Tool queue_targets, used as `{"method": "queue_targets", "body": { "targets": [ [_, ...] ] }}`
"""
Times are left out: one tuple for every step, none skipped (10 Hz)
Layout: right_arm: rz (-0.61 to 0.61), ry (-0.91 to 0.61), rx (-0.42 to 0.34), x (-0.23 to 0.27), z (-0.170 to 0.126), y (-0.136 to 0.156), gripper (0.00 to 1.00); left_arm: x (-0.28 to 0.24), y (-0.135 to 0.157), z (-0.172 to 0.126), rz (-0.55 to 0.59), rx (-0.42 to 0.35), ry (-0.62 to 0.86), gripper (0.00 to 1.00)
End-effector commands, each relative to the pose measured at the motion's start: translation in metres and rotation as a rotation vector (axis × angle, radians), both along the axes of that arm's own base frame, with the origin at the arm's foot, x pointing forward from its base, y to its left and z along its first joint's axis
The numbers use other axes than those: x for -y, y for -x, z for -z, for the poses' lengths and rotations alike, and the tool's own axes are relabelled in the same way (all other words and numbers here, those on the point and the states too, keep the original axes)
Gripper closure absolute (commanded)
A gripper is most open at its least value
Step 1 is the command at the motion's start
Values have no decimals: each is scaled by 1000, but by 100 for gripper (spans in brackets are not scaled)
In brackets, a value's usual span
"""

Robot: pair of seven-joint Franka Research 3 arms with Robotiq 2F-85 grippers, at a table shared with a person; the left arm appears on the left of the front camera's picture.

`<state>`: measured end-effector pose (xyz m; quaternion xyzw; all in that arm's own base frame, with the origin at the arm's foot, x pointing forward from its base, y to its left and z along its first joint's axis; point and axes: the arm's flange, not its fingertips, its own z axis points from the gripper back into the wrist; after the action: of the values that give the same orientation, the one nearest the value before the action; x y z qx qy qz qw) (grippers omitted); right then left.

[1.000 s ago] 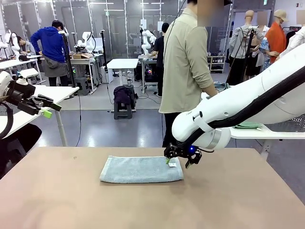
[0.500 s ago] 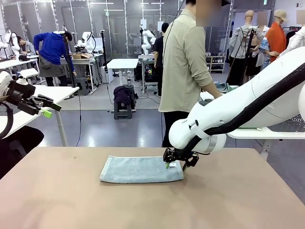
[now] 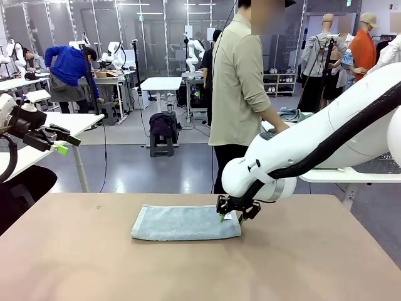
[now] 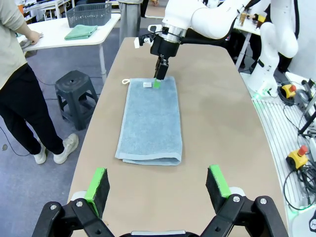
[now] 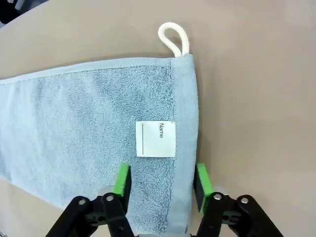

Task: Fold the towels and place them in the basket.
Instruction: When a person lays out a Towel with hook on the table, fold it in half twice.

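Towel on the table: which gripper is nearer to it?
Right. The right gripper is at the looped end of the towel, straddling its hem; the left gripper hangs raised, well beyond the opposite end.

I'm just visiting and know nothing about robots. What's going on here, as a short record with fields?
Towel: one, flat on the table in a long strip
Right gripper: jaws apart, astride the towel's short hem beside the name tag
Left gripper: open, empty, raised away from the towel
Basket: on a side table, next to a green cloth
Person: standing at the far side, facing that side table
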<state>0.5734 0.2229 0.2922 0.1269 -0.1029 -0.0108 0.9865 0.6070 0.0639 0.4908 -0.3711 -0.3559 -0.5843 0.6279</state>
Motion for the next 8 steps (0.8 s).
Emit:
{"method": "queue_targets", "body": {
  "targets": [
    [51,34,8,-11,4,-5,39,0,0,0,8,-1,-11,0],
    [52,35,7,-11,5,-6,39,0,0,0,8,-1,-11,0],
    [51,45,9,-12,7,-6,46,0,0,0,8,-1,-11,0],
    [52,61,8,-12,8,-5,55,0,0,0,8,-1,-11,0],
    [63,72,7,-12,8,-5,55,0,0,0,8,-1,-11,0],
    [63,75,7,-12,7,-5,55,0,0,0,8,-1,-11,0],
    [63,78,5,-12,8,-5,55,0,0,0,8,-1,-11,0],
    [61,75,1,-12,7,-5,55,0,0,0,8,-1,-11,0]
  ]
}}
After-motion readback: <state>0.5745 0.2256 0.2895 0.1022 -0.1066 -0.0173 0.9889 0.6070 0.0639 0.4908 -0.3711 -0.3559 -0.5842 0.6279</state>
